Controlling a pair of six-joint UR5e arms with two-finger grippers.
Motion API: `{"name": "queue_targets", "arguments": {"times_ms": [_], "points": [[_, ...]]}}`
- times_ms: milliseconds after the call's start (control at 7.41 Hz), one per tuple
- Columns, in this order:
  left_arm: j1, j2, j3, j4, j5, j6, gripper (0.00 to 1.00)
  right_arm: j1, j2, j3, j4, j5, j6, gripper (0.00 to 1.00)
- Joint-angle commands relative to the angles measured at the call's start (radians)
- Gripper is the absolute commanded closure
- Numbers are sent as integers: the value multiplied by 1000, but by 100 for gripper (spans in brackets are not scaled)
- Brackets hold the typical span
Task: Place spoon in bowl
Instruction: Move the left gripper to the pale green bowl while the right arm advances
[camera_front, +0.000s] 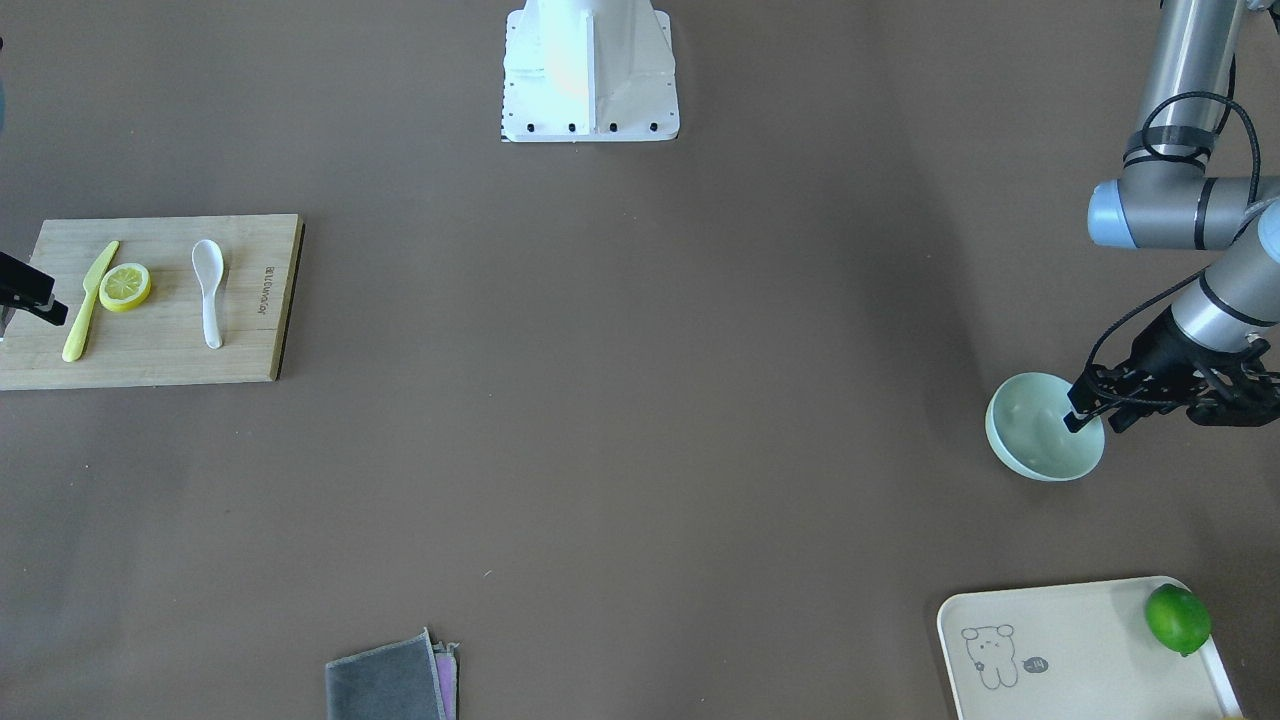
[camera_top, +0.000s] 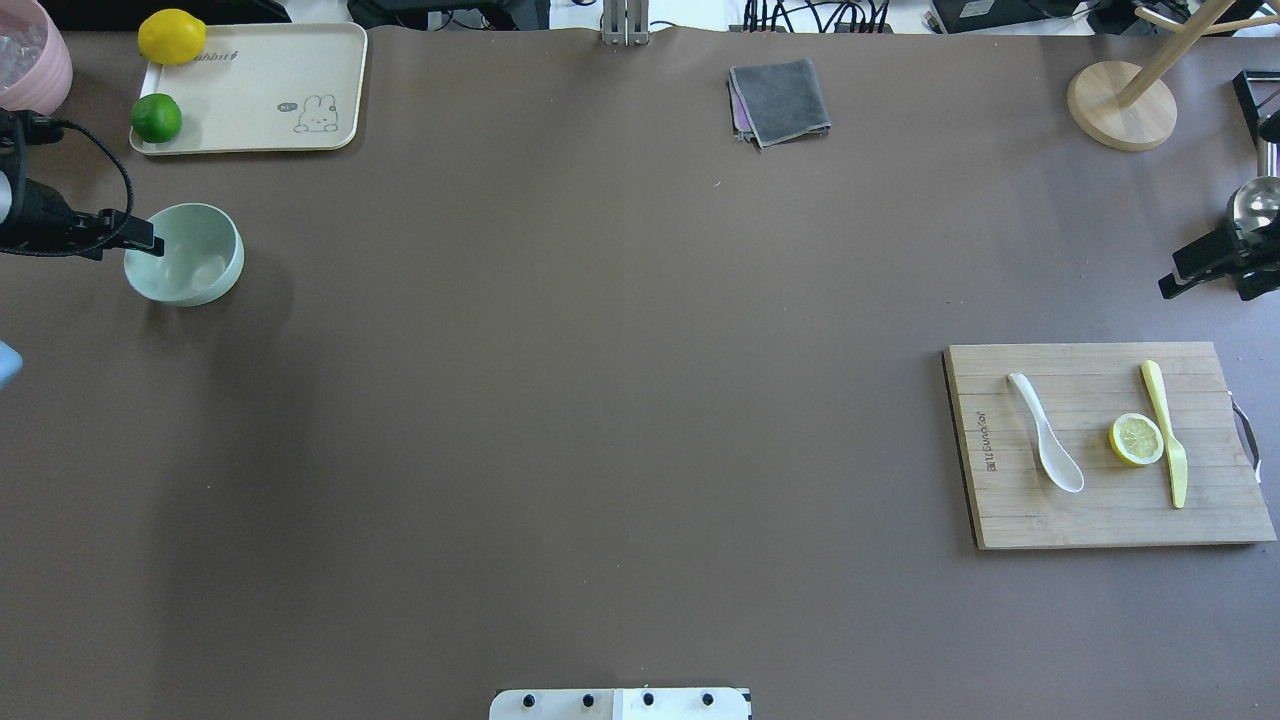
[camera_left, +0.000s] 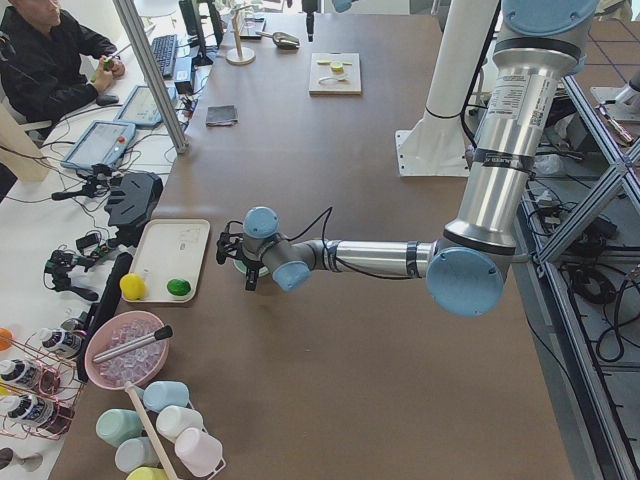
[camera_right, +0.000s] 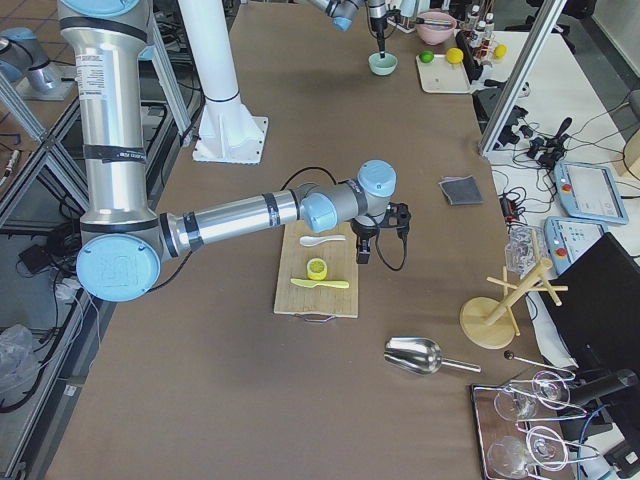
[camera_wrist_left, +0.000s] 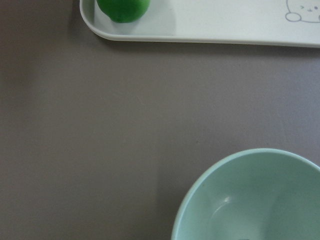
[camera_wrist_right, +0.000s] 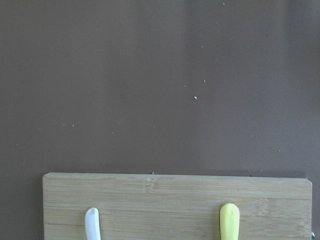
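Note:
The white spoon lies flat on a wooden cutting board at the right, and also shows in the front view. The mint-green bowl stands on the table at the far left. My left gripper is open and points down, one finger inside the bowl and one outside its rim. My right gripper is open and empty. It hovers beyond the board's far edge, apart from the spoon. The right wrist view shows the spoon's handle tip.
A lemon slice and a yellow-green knife share the board. A cream tray with a lime and a lemon lies behind the bowl. A grey cloth and a wooden stand sit at the far edge.

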Motion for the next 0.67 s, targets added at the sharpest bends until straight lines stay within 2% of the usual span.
{"name": "queue_targets", "arguments": {"times_ms": [0, 135, 270, 405, 540], "points": [[26, -2, -2, -1, 0, 0, 100, -7, 3, 2, 3, -1, 13, 0], [28, -7, -24, -3, -10, -2, 100, -7, 3, 10, 3, -3, 13, 0], [20, -13, -67, 25, -94, -5, 100, -7, 3, 24, 2, -3, 15, 0], [-39, -81, -81, 101, -204, -76, 100, -7, 3, 24, 2, -4, 15, 0], [-43, -131, -133, 176, -213, -165, 100, -8, 1, 27, 3, -3, 36, 0]]}}
